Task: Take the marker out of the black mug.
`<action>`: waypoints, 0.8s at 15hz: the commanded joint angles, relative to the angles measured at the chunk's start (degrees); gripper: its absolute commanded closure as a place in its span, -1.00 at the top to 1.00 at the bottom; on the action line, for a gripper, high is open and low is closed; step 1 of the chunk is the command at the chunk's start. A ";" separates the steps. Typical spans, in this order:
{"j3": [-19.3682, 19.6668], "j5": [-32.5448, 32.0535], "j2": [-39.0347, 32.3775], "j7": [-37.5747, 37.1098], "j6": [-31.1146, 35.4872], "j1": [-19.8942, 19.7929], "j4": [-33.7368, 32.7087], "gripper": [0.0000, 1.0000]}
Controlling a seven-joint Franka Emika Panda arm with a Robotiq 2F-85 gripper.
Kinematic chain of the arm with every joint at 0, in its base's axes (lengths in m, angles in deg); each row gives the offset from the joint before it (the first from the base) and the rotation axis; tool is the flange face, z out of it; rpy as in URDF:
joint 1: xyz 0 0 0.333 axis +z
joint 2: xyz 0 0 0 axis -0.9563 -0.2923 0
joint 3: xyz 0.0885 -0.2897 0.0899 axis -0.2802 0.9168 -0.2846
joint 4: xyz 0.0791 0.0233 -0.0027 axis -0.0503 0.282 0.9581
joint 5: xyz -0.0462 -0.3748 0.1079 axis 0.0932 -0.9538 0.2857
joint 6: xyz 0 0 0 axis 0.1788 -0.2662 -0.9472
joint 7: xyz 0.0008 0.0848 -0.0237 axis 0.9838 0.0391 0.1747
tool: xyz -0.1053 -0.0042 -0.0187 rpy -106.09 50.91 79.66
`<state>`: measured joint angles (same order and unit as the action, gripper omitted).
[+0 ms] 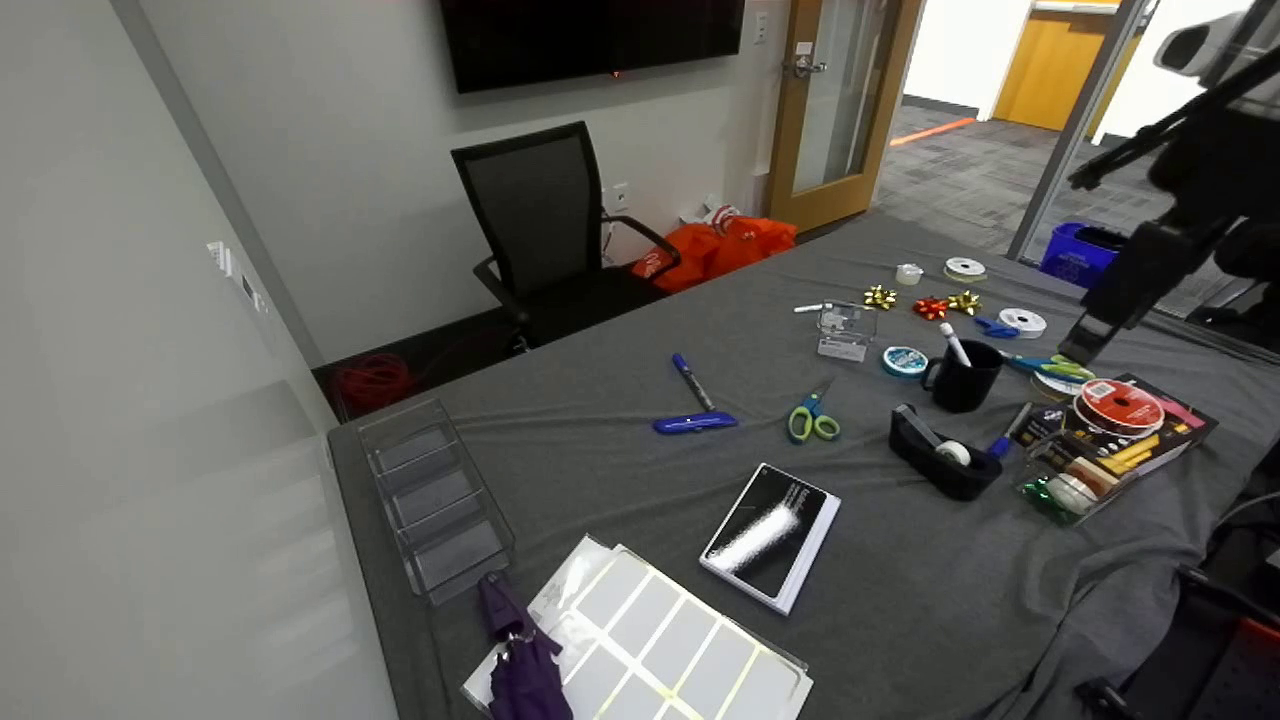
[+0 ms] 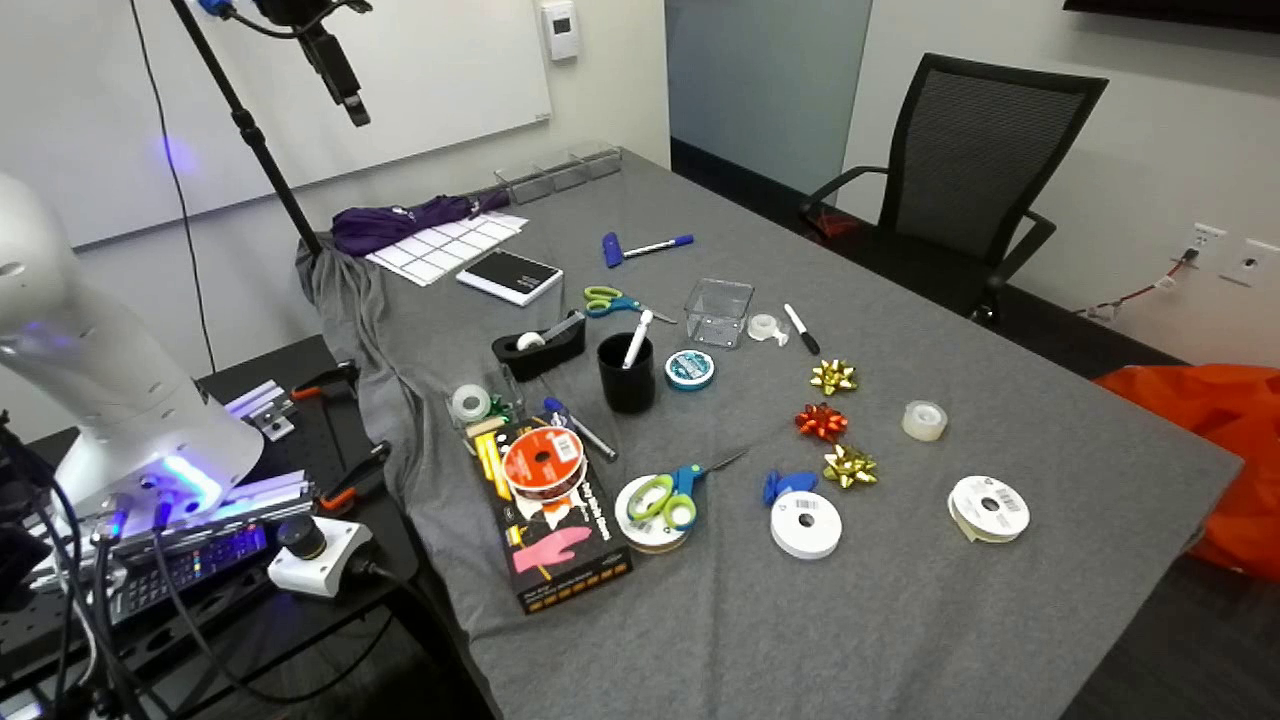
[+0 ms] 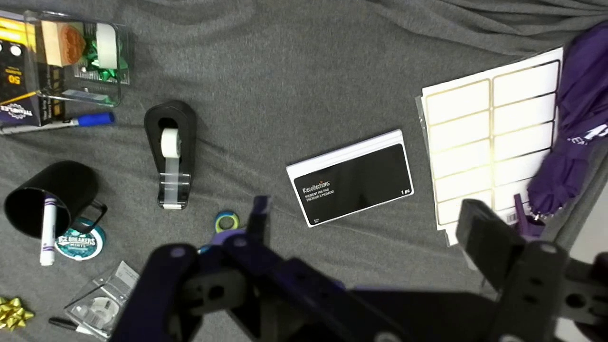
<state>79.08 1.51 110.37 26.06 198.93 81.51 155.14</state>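
The black mug (image 1: 966, 388) stands upright on the grey cloth, and it shows in an exterior view (image 2: 627, 386). A white marker (image 1: 955, 345) stands tilted in it, its upper end sticking out above the rim; the marker also shows in an exterior view (image 2: 637, 340). In the wrist view the mug (image 3: 76, 183) is at the left edge with the white marker (image 3: 48, 230) leaning out of its mouth. My gripper (image 3: 367, 210) is open and empty, high above the table and well to one side of the mug. Its finger also shows in an exterior view (image 2: 355, 108).
A black tape dispenser (image 3: 187, 118), a mint tin (image 1: 905, 361) and a clear box (image 2: 718, 312) stand near the mug. A blue pen (image 2: 582, 428), scissors (image 2: 668, 500) and a glove box (image 2: 560, 560) lie close by. An ink pad (image 3: 354, 183) lies below the gripper.
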 commanded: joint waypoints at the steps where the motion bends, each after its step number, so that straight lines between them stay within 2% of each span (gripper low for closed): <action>1: 4.55 -0.20 -2.77 7.10 2.29 -1.20 -1.27 1.00; 3: 6.61 -2.61 -5.28 10.35 3.79 -2.72 -2.27 1.00; 7: 10.21 -6.99 -12.46 15.96 12.46 -5.09 -4.33 1.00; 9: 12.34 -6.73 -17.37 19.02 17.40 -5.29 -6.05 1.00; 12: 15.49 -4.64 -24.22 23.94 18.19 -5.65 -9.47 1.00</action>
<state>92.51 -4.86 93.71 44.88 216.63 76.80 150.39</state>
